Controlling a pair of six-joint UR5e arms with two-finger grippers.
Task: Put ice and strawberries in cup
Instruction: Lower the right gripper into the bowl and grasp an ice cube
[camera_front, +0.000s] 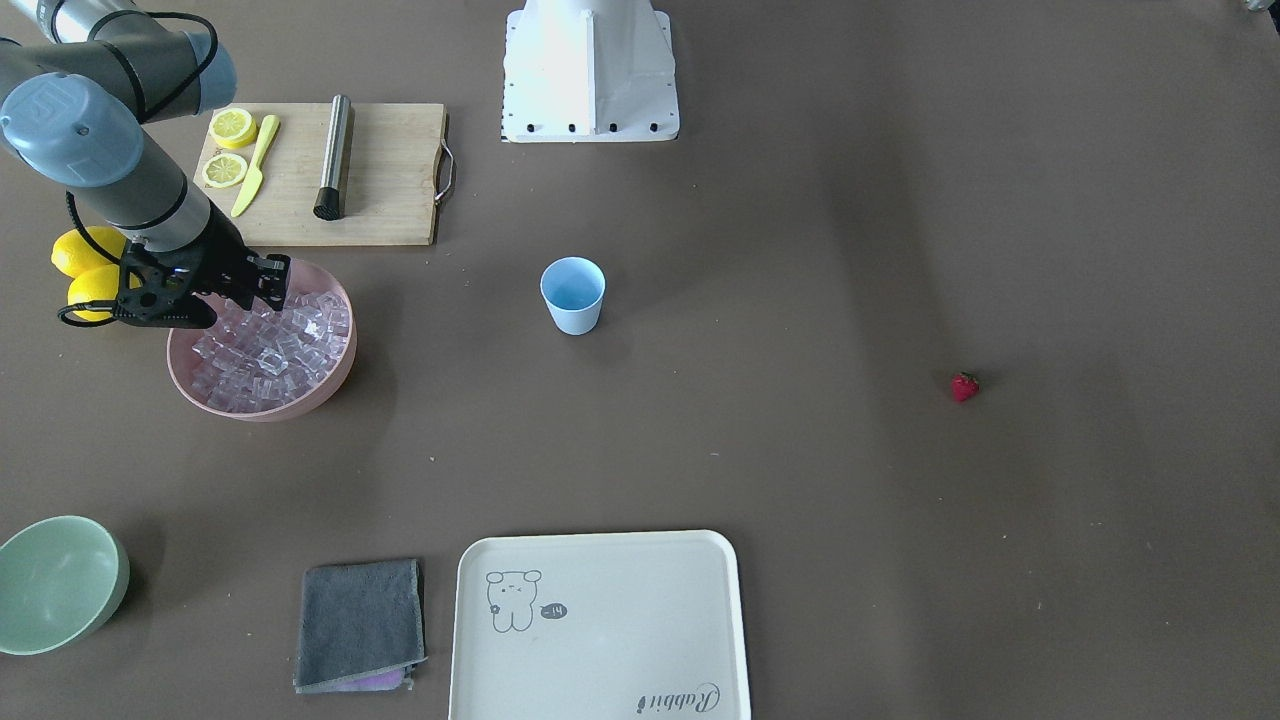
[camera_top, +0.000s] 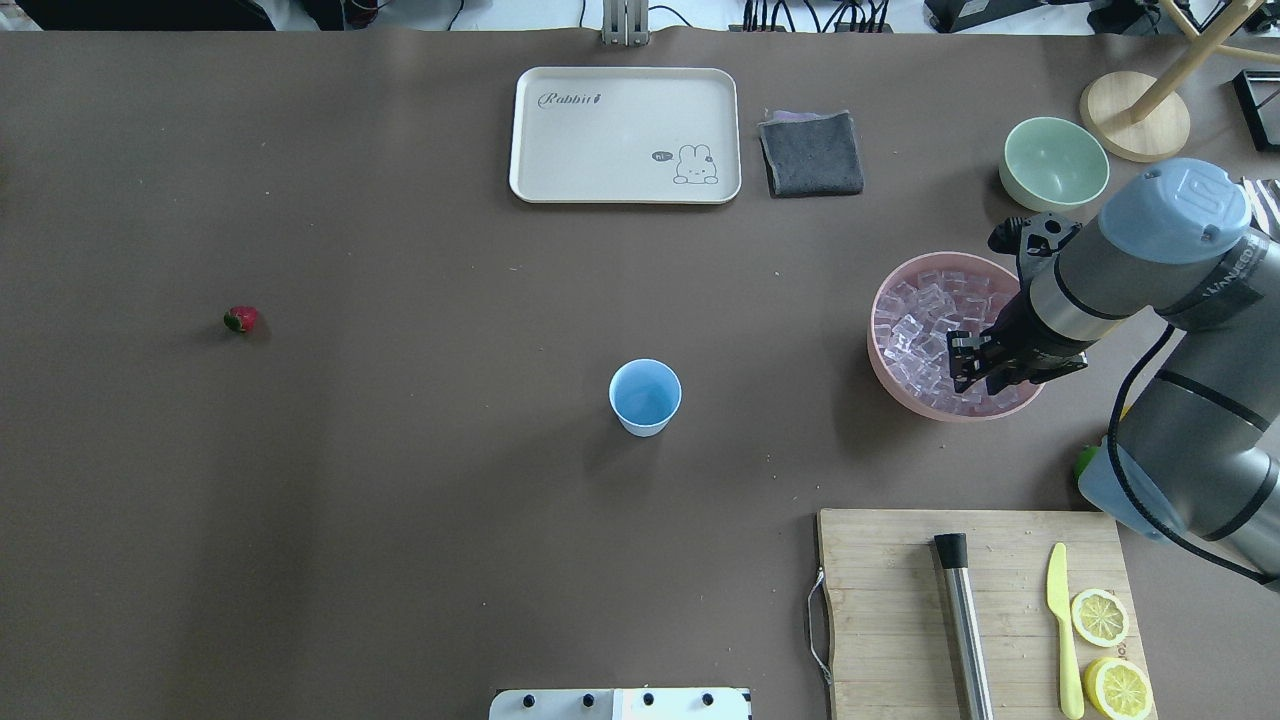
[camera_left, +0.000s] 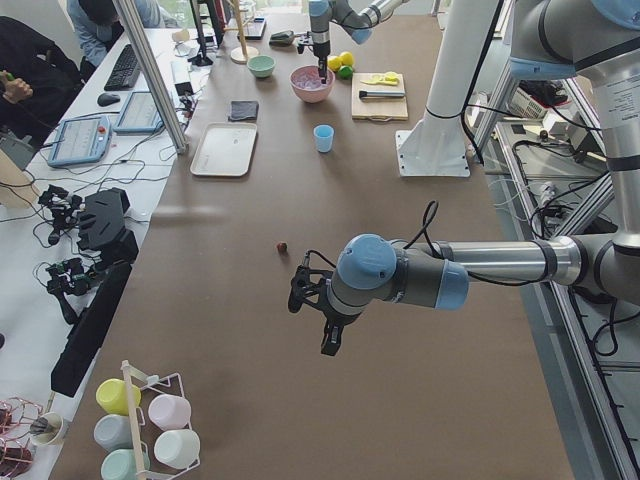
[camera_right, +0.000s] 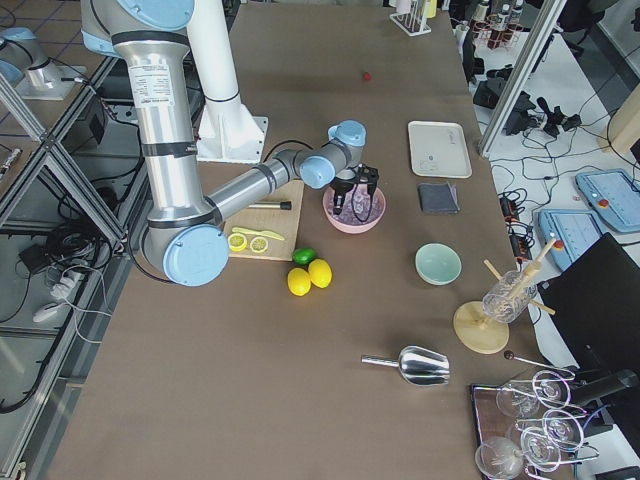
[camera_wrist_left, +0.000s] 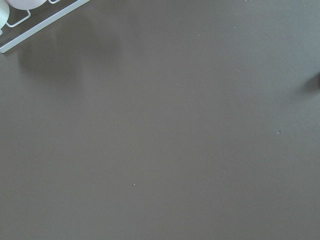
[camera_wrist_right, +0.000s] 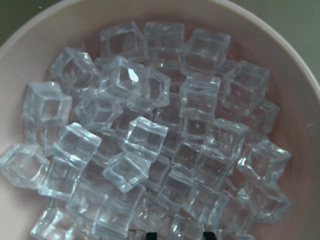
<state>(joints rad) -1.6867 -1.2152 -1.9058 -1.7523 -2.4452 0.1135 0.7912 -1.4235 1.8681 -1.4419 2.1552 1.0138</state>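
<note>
The pale blue cup (camera_front: 573, 295) (camera_top: 645, 397) stands upright and empty mid-table. Clear ice cubes (camera_front: 275, 345) (camera_top: 925, 330) (camera_wrist_right: 150, 135) fill a pink bowl (camera_front: 300, 405) (camera_top: 873, 335). My right gripper (camera_front: 270, 285) (camera_top: 965, 365) hangs open just above the ice at the bowl's robot-side edge, holding nothing; only its fingertips (camera_wrist_right: 151, 235) peek in at the bottom of the wrist view. One red strawberry (camera_front: 964, 386) (camera_top: 240, 319) lies alone far over on my left side. My left gripper (camera_left: 328, 345) hovers over bare table short of the strawberry; it is open.
A cutting board (camera_top: 890, 610) carries lemon slices (camera_top: 1100, 617), a yellow knife (camera_top: 1062, 620) and a steel muddler (camera_top: 962, 620). Whole lemons (camera_front: 85, 270) sit beside the pink bowl. A green bowl (camera_top: 1055, 162), grey cloth (camera_top: 810, 152) and cream tray (camera_top: 625, 135) line the far edge.
</note>
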